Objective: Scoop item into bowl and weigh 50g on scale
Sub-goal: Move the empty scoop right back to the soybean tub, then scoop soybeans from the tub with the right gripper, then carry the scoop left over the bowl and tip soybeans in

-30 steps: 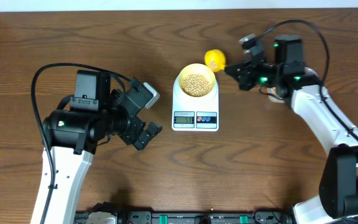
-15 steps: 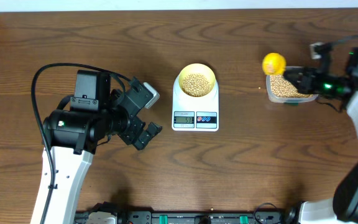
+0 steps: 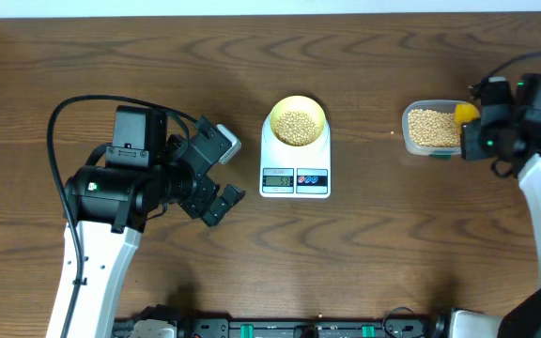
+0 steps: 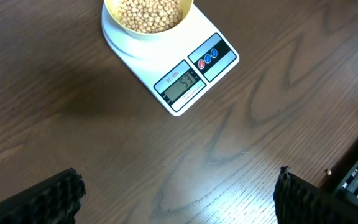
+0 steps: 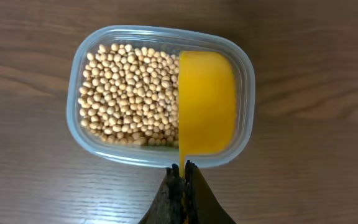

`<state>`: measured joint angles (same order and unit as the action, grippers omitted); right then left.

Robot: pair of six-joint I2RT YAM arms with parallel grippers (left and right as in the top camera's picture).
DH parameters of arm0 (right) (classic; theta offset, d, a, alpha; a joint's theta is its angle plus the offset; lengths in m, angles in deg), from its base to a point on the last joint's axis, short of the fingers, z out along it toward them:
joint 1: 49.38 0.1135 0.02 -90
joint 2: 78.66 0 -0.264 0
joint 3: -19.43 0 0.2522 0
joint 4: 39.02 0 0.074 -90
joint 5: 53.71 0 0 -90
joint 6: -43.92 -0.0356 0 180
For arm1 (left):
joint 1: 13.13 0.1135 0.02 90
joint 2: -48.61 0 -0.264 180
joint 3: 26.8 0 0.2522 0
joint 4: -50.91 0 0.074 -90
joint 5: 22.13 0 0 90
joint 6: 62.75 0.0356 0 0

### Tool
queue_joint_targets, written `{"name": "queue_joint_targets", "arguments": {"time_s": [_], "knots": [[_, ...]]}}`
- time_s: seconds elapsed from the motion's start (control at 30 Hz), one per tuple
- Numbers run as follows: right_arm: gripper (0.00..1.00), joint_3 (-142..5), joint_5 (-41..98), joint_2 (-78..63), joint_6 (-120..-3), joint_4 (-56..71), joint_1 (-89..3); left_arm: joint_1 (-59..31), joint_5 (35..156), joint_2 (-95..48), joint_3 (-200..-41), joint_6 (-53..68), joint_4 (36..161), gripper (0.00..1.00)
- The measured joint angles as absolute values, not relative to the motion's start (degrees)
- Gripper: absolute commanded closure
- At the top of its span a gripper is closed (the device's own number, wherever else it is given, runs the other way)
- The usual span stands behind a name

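The pale yellow bowl, holding a heap of beige beans, stands on the white scale at mid-table. In the left wrist view the scale shows 53 on its display, with the bowl on top. My left gripper hovers open left of the scale, its fingers wide apart over bare wood. My right gripper is shut on the handle of a bright yellow scoop. The scoop lies in the right half of a clear tub of beans.
The clear tub sits at the right side of the table, well apart from the scale. A black cable loops over the left arm. The table's front edge carries a rail with dark fittings.
My right arm carried the yellow scoop from beside the bowl rightward to the clear tub, where it now rests. The left arm, bowl and scale have not moved.
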<state>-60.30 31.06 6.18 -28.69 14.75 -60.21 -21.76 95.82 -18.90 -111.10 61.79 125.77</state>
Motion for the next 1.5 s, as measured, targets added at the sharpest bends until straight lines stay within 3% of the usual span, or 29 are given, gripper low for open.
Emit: {"name": "queue_joint_targets", "arguments": {"time_s": [0.23, 0.37, 0.53, 0.7, 1.1, 1.5], "knots": [[0.99, -60.26, 49.26, 6.35, -28.45, 4.65, -51.23, -21.76, 95.82, -18.90, -111.10, 61.79, 125.81, 0.00], [0.99, -60.21, 36.11, 6.29, -28.45, -1.78, -49.41, -21.76, 95.82, -18.90, -111.10, 61.79, 125.77, 0.00], [0.99, -60.21, 9.57, 6.29, -28.41, -5.91, -46.61, -21.76, 95.82, -18.90, -111.10, 61.81, 125.79, 0.00], [0.99, -60.21, 1.05, 10.57, -28.41, -6.46, -37.92, -21.76, 95.79, -18.90, -111.10, 61.79, 125.79, 0.00], [0.99, -60.21, 14.73, 17.63, -15.53, -6.30, -25.94, -21.76, 95.82, -18.90, -111.10, 61.79, 125.79, 0.00], [0.99, -60.21, 21.11, 21.11, -12.36, -10.70, -25.24, -21.76, 95.82, -18.90, -111.10, 61.79, 125.81, 0.00]]}}
